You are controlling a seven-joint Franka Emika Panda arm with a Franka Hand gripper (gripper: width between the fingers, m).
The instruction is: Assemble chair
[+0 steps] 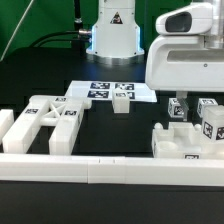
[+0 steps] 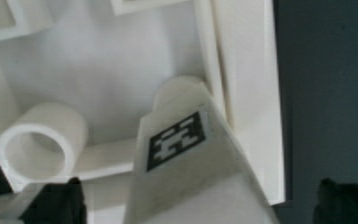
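My gripper [image 1: 190,104] hangs over the exterior view's right, just above a cluster of white chair pieces. Its jaws are wide open, with nothing held. In the wrist view the dark fingertips [image 2: 51,202] sit at both sides of the gripper's span [image 2: 197,205]. Between them lies a white tagged piece [image 2: 194,140] with a short white peg [image 2: 48,142] beside it. In the exterior view, tagged blocks [image 1: 212,118] stand on the black table. One two-legged frame lies at the left. A small tagged block [image 1: 122,100] stands mid-table.
The marker board [image 1: 108,89] lies flat behind the small block. A long white border rail [image 1: 110,166] runs along the front. The robot base [image 1: 112,35] stands at the back. The table surface is black.
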